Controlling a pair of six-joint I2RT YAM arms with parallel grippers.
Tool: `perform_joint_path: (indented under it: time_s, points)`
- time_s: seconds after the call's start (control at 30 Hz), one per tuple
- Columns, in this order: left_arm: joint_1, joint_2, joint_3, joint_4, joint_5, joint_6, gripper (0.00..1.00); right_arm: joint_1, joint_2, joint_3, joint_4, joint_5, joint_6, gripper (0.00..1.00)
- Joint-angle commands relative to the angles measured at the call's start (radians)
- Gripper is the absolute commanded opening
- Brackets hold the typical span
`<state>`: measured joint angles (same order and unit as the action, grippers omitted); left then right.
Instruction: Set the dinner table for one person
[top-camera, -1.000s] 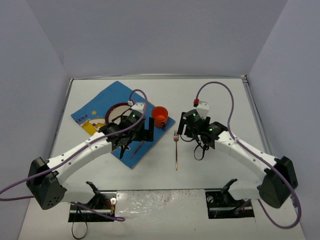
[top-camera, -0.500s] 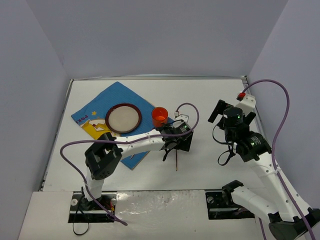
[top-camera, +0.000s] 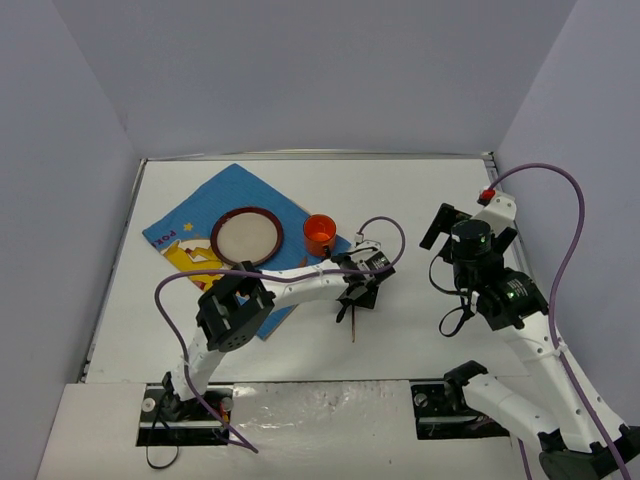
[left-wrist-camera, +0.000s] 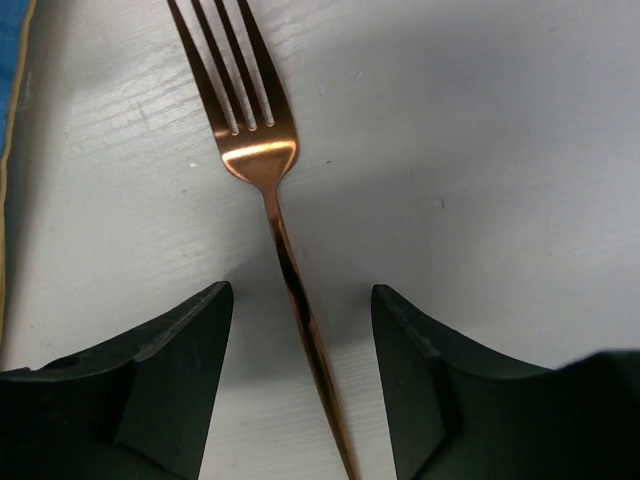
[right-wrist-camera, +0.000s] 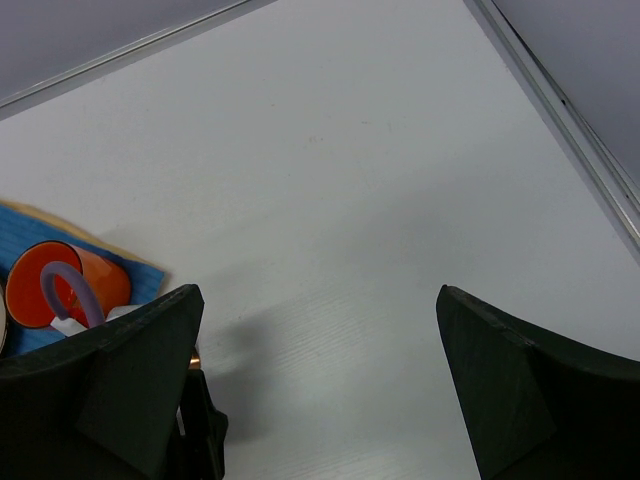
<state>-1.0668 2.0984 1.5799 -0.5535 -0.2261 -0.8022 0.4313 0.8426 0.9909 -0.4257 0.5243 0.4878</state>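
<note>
A copper fork (left-wrist-camera: 262, 160) lies flat on the white dinner table (top-camera: 420, 190), tines pointing away from me. My left gripper (left-wrist-camera: 301, 292) is down over its handle, one finger on each side, with a gap on both sides, so it is open and not touching. From above, the left gripper (top-camera: 356, 296) sits on the fork (top-camera: 352, 328) just right of the placemat. My right gripper (right-wrist-camera: 320, 292) hangs wide open above bare table at the right, holding nothing.
A blue placemat (top-camera: 190, 215) at the back left carries a brown-rimmed plate (top-camera: 246, 236) and an orange cup (top-camera: 320, 232) at its right corner. The cup (right-wrist-camera: 60, 285) also shows at the right wrist view's left edge. A metal rim (right-wrist-camera: 560, 95) bounds the table at the right.
My left arm swung from the placemat over to the fork and its jaws narrowed around the handle. The right arm drew back from the fork to the right, lifted and opened wide.
</note>
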Motion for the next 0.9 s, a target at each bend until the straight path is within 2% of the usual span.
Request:
perform_joint_path:
  time_s: [0.0,0.1,0.17,0.37,0.47,0.7,0.87]
  points:
    - [-0.001,0.003,0.066,-0.053,-0.003,-0.022,0.50,-0.008,-0.005,0.003,0.036,0.043,-0.015,1.00]
    - [0.002,0.014,0.061,-0.062,0.004,-0.026,0.45,-0.008,-0.007,-0.002,0.039,0.045,-0.015,1.00]
    - [0.004,0.018,0.059,-0.064,0.011,-0.030,0.38,-0.008,-0.011,-0.006,0.041,0.046,-0.015,1.00]
    - [0.013,0.005,0.039,-0.053,0.014,-0.036,0.10,-0.008,-0.028,-0.012,0.043,0.052,-0.016,1.00]
    - [0.009,-0.023,0.027,-0.047,0.000,-0.014,0.01,-0.008,-0.031,-0.017,0.045,0.052,-0.014,1.00]
    - [-0.010,-0.215,-0.038,-0.051,-0.038,0.080,0.00,-0.008,-0.040,-0.004,0.048,0.052,-0.026,1.00]
    - [0.003,-0.406,-0.082,-0.118,-0.065,0.229,0.00,-0.008,-0.045,0.013,0.055,0.036,-0.048,1.00]
